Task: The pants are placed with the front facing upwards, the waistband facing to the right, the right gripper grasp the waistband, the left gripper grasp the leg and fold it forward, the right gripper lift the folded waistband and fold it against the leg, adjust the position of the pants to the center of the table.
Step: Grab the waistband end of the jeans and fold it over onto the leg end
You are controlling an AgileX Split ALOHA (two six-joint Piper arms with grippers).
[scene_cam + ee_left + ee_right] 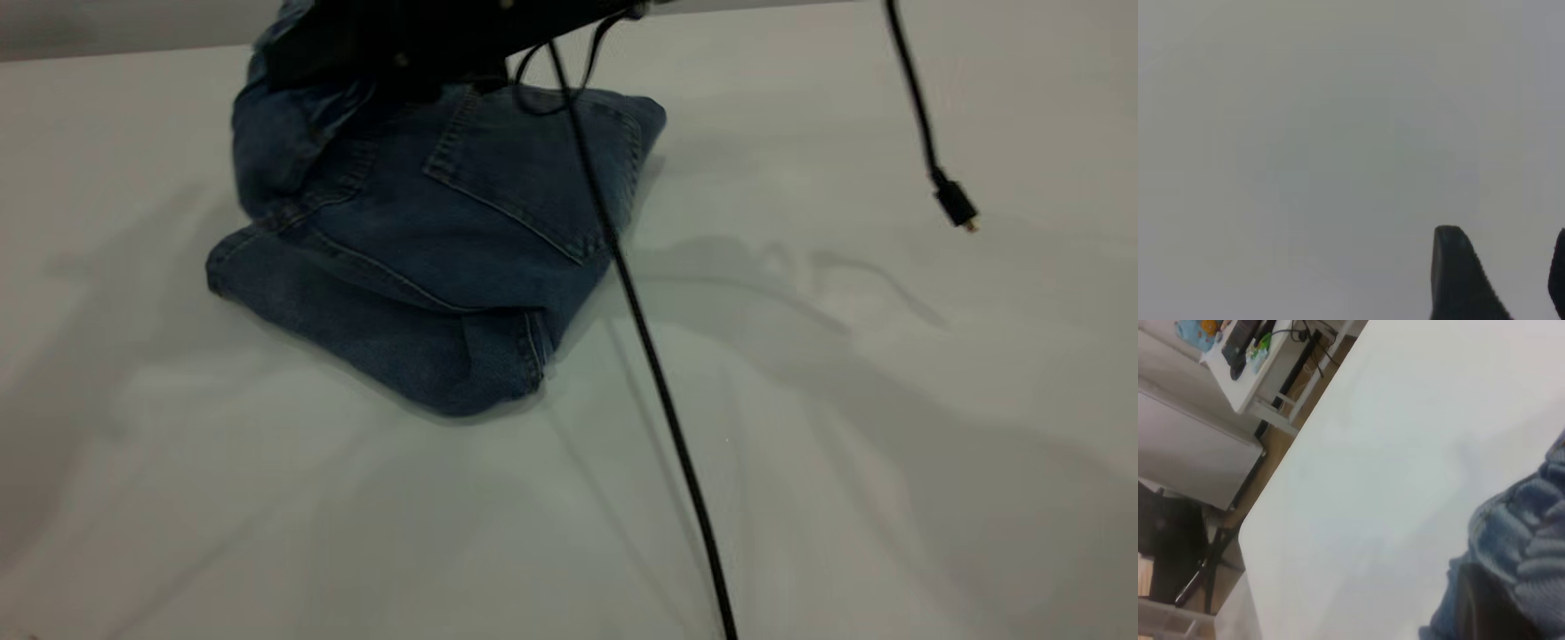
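**Dim overhead light, soft wrist feeds**

My exterior feed looks dim, with a greenish-grey cast over the large plain white tabletop (889, 444). Soft, overlapping shadows spread across it, and the folded blue denim pants (427, 249) read dark, detail sinking near the top edge. My left wrist feed is flat, featureless grey. The right wrist feed is brighter but blurred, with the ruched denim waistband (1525, 547) out of focus.

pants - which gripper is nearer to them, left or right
Right. The right gripper is at the pants, gathered denim in the corner of its wrist view; the left gripper sees only bare table.
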